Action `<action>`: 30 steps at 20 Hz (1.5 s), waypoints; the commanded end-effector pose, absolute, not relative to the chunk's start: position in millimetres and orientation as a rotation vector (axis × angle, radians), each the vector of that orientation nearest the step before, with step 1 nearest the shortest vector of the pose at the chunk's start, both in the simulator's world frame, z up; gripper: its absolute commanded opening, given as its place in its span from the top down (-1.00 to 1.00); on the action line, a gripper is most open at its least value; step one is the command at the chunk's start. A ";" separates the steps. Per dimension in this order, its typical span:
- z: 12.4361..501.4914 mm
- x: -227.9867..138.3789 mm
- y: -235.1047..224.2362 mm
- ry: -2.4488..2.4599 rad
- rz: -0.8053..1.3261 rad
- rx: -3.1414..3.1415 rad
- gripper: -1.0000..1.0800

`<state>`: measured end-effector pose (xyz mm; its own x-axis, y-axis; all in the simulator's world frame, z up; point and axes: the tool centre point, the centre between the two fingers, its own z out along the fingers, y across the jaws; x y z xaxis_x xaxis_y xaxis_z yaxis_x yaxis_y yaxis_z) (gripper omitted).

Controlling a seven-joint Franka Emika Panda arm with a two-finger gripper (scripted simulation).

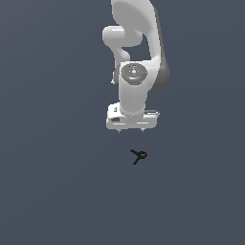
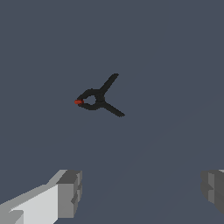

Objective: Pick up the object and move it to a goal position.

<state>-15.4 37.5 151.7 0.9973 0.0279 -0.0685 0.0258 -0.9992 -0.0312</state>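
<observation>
Exterior view: small black clamp (image 1: 139, 155) lies on the plain dark-grey floor (image 1: 52, 182), apart from the gripper (image 1: 131, 129) and a little toward the view's right of it. Red dot at one end, two thin prongs splayed. Wrist view: fingers (image 2: 69, 192) spread wide, nothing held; clamp (image 2: 98, 99) beyond the fingertips.

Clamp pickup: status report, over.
Gripper open, empty, above the floor. Black clamp lying free, not between the fingers. Nothing in the way.

White rounded arm (image 1: 136, 57) (grey joint disc), blocky grey fingertips (image 2: 70, 192).
</observation>
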 end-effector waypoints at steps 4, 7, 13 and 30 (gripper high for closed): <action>149.2 -13.5 39.0 0.021 0.107 -3.110 -0.92; 146.9 -11.7 40.3 0.080 0.106 -3.109 -0.92; 140.4 -6.6 44.0 0.246 0.103 -3.102 -0.92; 113.4 12.9 58.9 0.911 0.084 -2.987 -0.92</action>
<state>11.1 57.5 115.8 0.8503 -0.5231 -0.0587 -0.5241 -0.8517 -0.0030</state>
